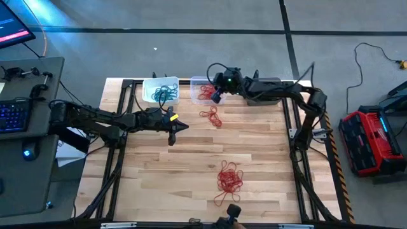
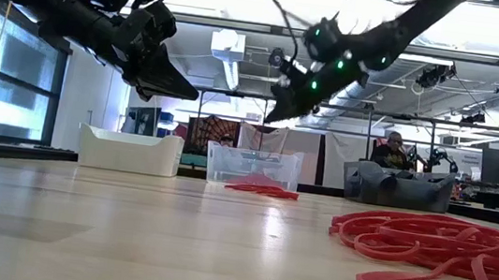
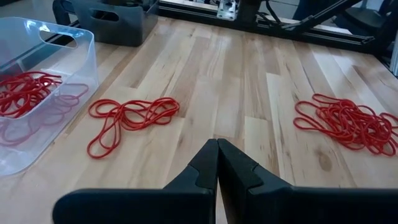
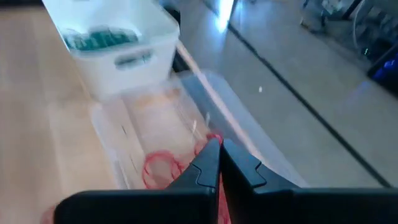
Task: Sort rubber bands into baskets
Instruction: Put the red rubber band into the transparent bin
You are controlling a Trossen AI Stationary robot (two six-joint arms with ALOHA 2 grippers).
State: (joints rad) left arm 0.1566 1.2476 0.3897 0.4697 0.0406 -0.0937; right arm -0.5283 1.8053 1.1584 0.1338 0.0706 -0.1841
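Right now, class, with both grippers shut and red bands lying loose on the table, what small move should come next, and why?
Probably open the right gripper and lower it toward the small red bunch beside the clear tub. It hangs shut nearby, holding nothing, while the left gripper is over mid-table.

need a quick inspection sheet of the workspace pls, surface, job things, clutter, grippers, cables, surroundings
surface: wooden table, on a dark frame.
job's things: white basket holds teal rubber bands; clear basket holds red bands; dark grey basket shows in the low view. Small red bunch lies beside the clear basket; large red pile lies at the near edge.
clutter: nothing seen.
grippers: left gripper over mid-table, fingers shut, empty; right gripper above the clear basket, fingers shut.
cables: black cable on the floor.
surroundings: red case, keyboard, a seated person far behind.
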